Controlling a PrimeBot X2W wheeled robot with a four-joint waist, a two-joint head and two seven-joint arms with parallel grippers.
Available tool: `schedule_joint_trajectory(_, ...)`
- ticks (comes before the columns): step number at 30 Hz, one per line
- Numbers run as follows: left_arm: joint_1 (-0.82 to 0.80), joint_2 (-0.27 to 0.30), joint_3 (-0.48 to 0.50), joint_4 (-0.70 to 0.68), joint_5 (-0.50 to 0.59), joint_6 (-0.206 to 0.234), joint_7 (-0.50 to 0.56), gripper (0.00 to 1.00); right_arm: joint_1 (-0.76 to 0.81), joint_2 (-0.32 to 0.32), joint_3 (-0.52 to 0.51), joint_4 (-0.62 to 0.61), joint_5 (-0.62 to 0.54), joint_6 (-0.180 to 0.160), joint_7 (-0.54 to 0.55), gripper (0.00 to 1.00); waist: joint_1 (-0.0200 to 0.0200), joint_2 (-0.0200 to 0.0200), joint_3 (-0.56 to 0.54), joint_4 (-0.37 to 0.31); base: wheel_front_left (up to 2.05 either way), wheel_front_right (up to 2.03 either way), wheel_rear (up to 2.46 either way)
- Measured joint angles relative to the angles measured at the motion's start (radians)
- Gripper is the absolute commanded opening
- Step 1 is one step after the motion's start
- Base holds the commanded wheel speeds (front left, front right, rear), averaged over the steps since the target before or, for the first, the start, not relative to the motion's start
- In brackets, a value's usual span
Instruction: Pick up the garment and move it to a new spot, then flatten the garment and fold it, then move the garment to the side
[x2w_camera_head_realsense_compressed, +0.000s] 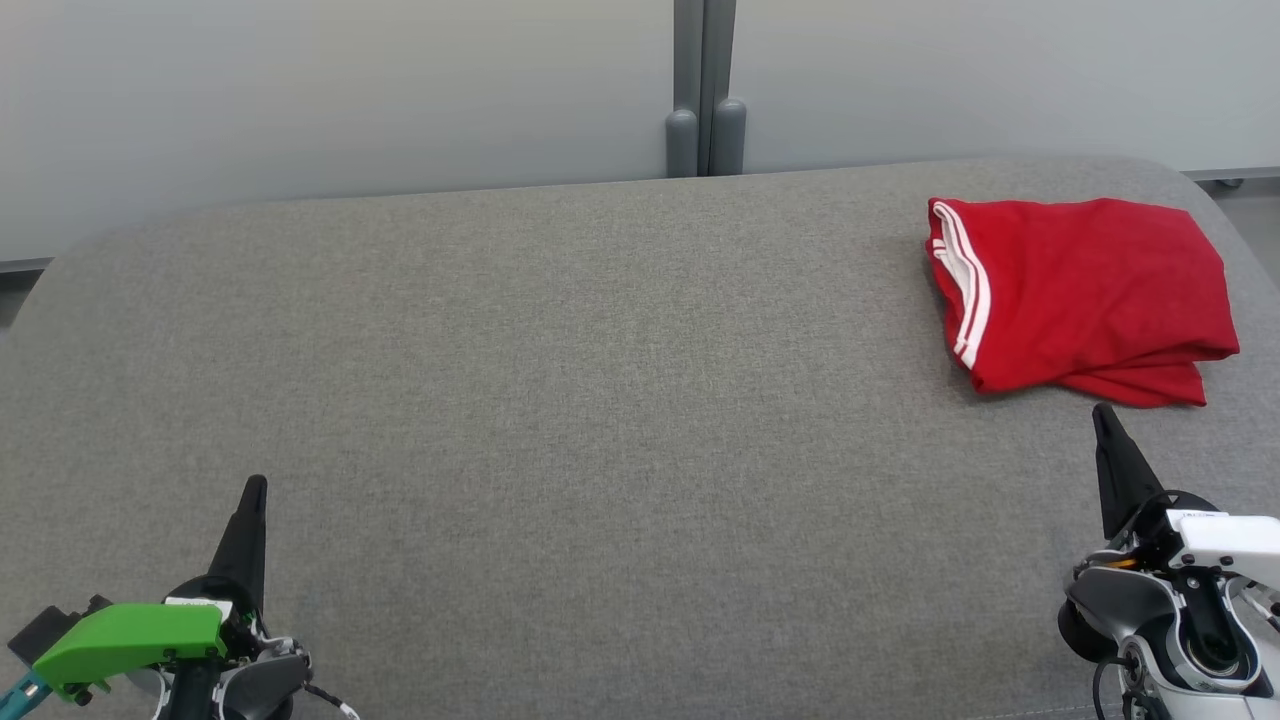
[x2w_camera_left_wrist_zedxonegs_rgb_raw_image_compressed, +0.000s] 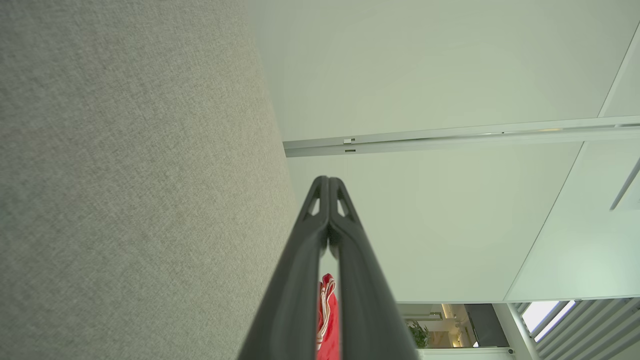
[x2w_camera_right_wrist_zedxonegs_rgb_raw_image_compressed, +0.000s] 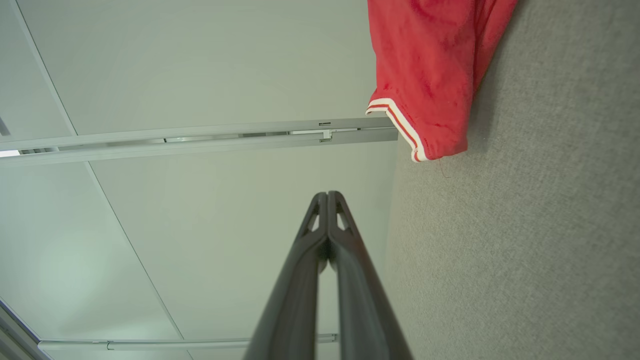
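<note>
Garment (x2w_camera_left_wrist_zedxonegs_rgb_raw_image_compressed: 331, 330): mostly hidden behind left hand (x2w_camera_left_wrist_zedxonegs_rgb_raw_image_compressed: 328, 180) in left wrist view, cut by top edge in right wrist view; table (x2w_camera_head_realsense_compressed: 500, 350) cropped at head view's left, right and bottom edges.

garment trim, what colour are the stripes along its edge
White stripes on the red garment, clearest in the head view along its left edge.

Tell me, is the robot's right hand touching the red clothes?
Apart. The right wrist view shows the shut right hand clear of the red garment, pale wall between them.
</note>
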Motion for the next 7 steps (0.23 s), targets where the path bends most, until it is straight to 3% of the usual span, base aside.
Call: schedule_joint_trajectory(7, 0.0, 0.0, 0.0, 0.0, 0.0, 0.0, 0.0, 0.0, 0.0, 0.0, -0.001, 0.0, 0.0, 0.0, 0.0, 0.0, 0.0, 0.0, 0.0, 0.0, 0.0, 0.0, 0.0)
